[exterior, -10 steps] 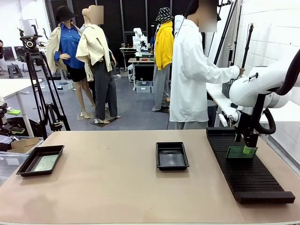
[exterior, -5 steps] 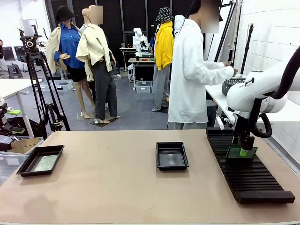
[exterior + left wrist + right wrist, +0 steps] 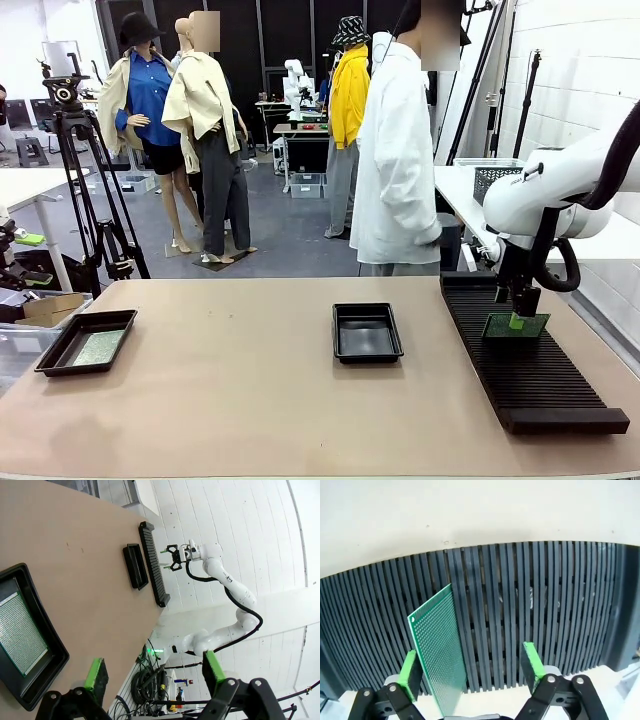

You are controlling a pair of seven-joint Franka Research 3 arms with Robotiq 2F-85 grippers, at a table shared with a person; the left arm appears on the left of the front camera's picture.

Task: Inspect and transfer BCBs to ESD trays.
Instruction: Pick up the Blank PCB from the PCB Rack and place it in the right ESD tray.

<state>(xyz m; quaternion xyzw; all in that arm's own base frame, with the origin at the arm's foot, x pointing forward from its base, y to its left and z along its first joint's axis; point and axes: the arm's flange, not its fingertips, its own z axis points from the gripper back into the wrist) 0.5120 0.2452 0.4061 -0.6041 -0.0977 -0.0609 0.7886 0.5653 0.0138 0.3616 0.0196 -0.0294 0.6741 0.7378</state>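
Observation:
A green BCB point(image 3: 440, 650) stands on edge, tilted, in the black slotted rack point(image 3: 530, 605). My right gripper point(image 3: 470, 669) is open around it, the board closer to one green pad point(image 3: 409, 675) than to the other. From the front, this gripper point(image 3: 518, 318) hangs low over the board point(image 3: 500, 326) on the rack. One ESD tray point(image 3: 100, 314) at the table's left holds a flat BCB point(image 3: 98, 347); a second tray point(image 3: 367, 338) at the middle is bare. My left gripper point(image 3: 154, 670) is open, high above the left tray point(image 3: 47, 630) and its board point(image 3: 20, 632).
The long ribbed rack point(image 3: 530, 370) runs along the table's right side. A person in a white coat point(image 3: 395, 170) stands behind the far edge, turned away. A white side table with a wire basket point(image 3: 490, 175) stands beyond the rack. Bare tabletop lies between the trays.
My right gripper has shifted slightly left and down over the standing board. The person has drawn the outstretched arm back from the side table and turned away.

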